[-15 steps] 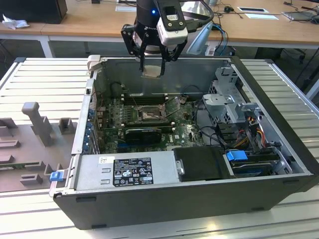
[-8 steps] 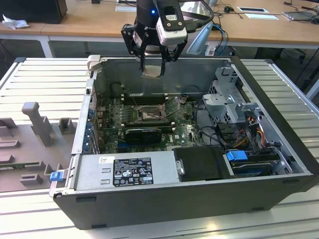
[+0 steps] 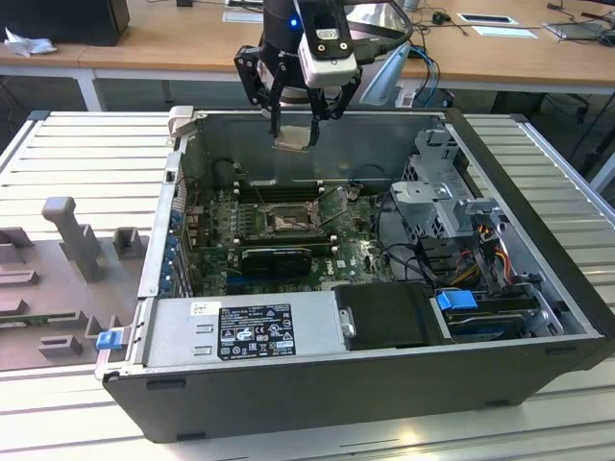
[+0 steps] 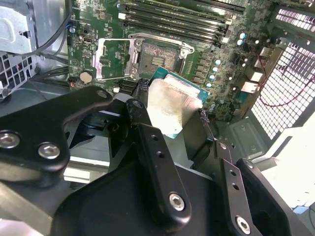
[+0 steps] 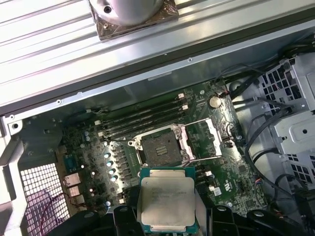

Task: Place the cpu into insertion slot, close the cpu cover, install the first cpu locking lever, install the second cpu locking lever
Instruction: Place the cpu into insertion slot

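- The cpu (image 3: 291,140) is grasped by the gripper (image 3: 293,130). The fingers (image 4: 143,129) are clenched on two opposite edges of the chip, and its pale metal top is left uncovered.
- In the exterior view the gripper is seen above the open computer case (image 3: 384,394), near its far wall. The chip is held in the air, well clear of the green circuit board (image 3: 360,252) below.
- In the first wrist view the cpu (image 5: 166,201) is seen flat, with its green rim visible around the silvery top. A black finger is seen on either side of it.
- In the second wrist view the cpu (image 4: 172,105) is tilted and catches the light.
- The insertion slot (image 5: 160,147) is not yet filled. Its dark contact field is exposed in both wrist views (image 4: 158,58), and it is also seen in the exterior view (image 3: 285,221). The chip is apart from it.
- The cpu cover (image 5: 216,137) is swung open and lies beside the slot rather than over it. This is shown in both wrist views (image 4: 102,61).
- Long black memory slots (image 5: 142,120) are lined up just beside the socket, on the side towards the case wall.
- A long black graphics card (image 3: 279,254) is mounted on the socket's other side, nearer the grey power supply (image 3: 240,331).
- The case is laid on its side on a ribbed metal table (image 3: 86,144).
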